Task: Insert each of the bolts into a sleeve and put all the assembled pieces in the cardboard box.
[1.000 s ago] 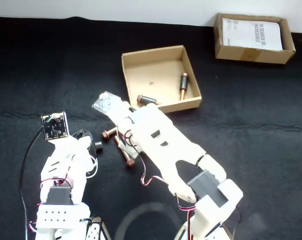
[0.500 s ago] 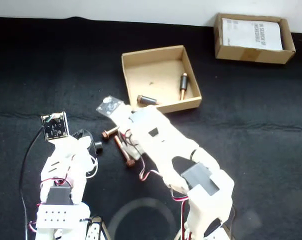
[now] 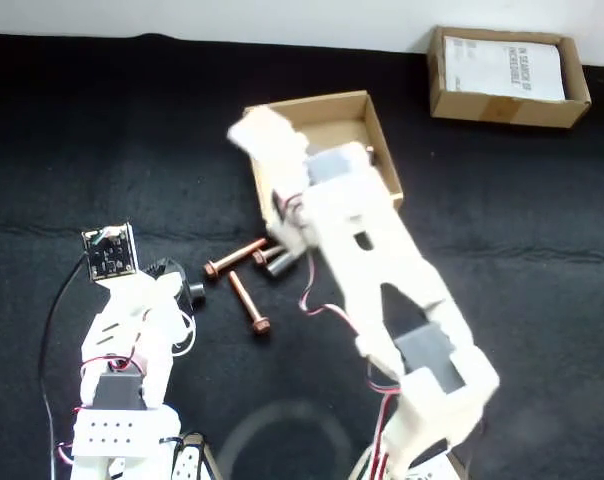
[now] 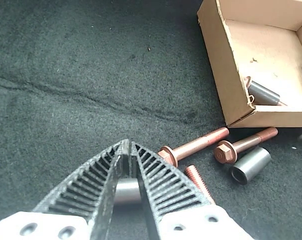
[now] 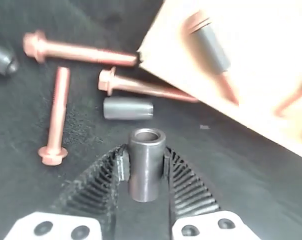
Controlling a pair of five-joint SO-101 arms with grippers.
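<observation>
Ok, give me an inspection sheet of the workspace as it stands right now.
Surface: black cloth, creased.
Job's things: three bolts and two loose sleeves on the cloth beside the cardboard box; at least one assembled piece inside it.
Clutter: second box holding paper, at the far corner.
Pincers: left pincer shut and empty; right pincer shut on an upright sleeve.
Cables: black cable beside the left arm; red and white wires on the right arm.
Surroundings: pale wall behind the table.
</observation>
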